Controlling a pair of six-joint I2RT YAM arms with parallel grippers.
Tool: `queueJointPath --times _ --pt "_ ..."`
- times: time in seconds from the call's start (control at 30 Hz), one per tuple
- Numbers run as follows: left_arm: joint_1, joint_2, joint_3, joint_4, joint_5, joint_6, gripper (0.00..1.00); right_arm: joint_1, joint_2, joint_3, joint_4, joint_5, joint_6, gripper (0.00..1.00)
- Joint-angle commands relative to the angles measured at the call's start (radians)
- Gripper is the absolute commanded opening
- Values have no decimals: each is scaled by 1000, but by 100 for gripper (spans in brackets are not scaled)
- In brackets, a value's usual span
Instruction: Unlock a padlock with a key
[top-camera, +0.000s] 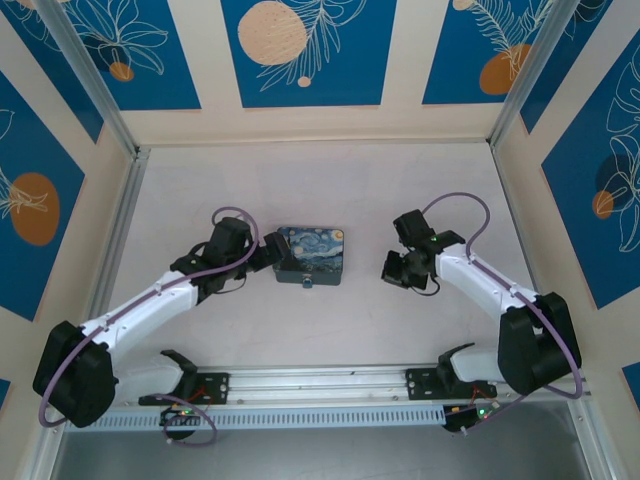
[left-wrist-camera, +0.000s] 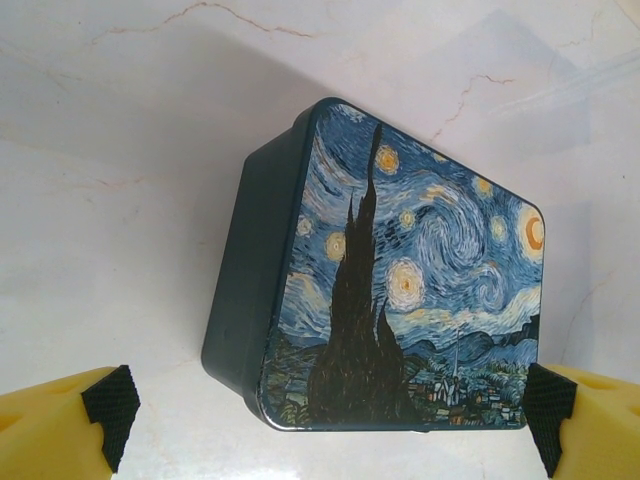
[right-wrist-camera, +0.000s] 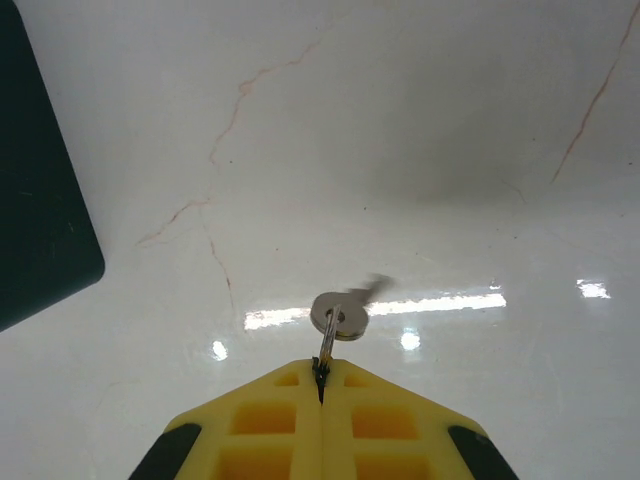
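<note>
The right gripper (right-wrist-camera: 321, 372) is clenched, its yellow fingertips pressed together on the small thin metal key (right-wrist-camera: 336, 318). The key's round silvery ring protrudes past the tips above the white marble-patterned table (right-wrist-camera: 420, 150), and the part beyond the ring is blurred. In the top view, the rectangular dark box printed with a swirling blue-yellow night sky (top-camera: 312, 252) is located to the left of this gripper, apart from it. The tiny bluish-silver padlock (top-camera: 305, 282) is located at the box's near edge; contact cannot be determined. The left gripper (left-wrist-camera: 322, 415) is released, its fingers spread wide, each pad just beside a corner of the box.
</note>
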Motion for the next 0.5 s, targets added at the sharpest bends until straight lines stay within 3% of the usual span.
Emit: queueJointPath --times 0.0,0.27,0.47 --pt "-3 0 30 -8 17 12 100 -2 -13 12 2 -80 32 0" --pt "-3 2 15 35 90 -65 99 70 -66 41 87 -242 93 0" --pt "-4 33 46 35 118 -89 100 155 -19 169 100 -247 140 0"
